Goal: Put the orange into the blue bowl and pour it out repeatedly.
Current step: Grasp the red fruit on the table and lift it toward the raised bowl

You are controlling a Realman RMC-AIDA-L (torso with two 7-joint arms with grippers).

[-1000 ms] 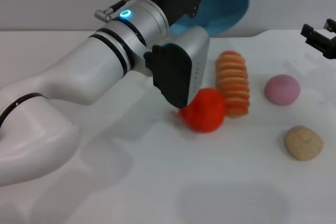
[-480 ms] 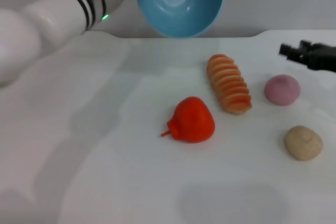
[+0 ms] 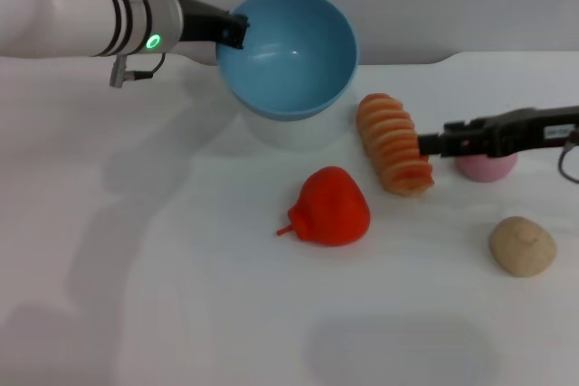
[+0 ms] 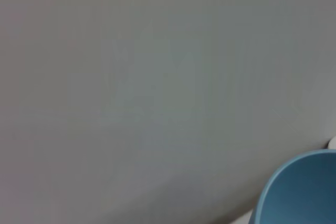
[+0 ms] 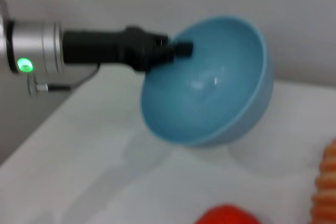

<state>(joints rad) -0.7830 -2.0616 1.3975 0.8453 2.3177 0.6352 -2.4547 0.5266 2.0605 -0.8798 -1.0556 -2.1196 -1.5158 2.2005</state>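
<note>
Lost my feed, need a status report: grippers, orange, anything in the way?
Left gripper shut on blue bowl, tilted, empty. Right gripper beside striped roll. Orange on table, untouched.

Even, bright overhead light, soft faint shadows on the table (image 3: 181,296) under and behind the left gripper (image 3: 237,30). Small glare spot inside the blue bowl (image 5: 210,108). Right wrist view blurred; left wrist view mostly featureless grey.
</note>
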